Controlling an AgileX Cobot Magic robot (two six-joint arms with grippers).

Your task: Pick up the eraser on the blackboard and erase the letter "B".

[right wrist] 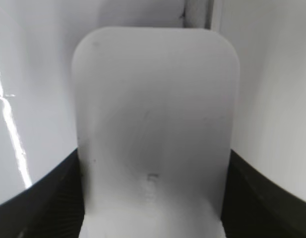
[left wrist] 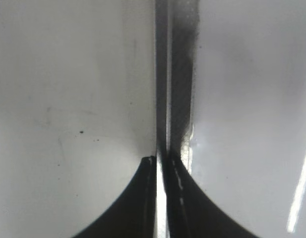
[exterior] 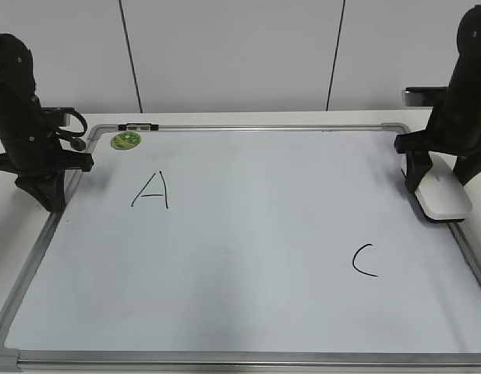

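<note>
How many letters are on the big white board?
2. The letter A is on the whiteboard's upper left, near the green magnet. The letter C is on the lower right. No B shows; the right gripper and eraser may hide something.

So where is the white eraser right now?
The eraser sits at the right edge of the whiteboard in the exterior view, above the letter C. The right gripper has its fingers on either side of it.

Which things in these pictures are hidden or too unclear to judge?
- Letter B: no trace on the board between A and C.
- Eraser underside: hidden, every view.
- Eraser print: blurred, right wrist view.
- Left pincer: body cut off below.
</note>
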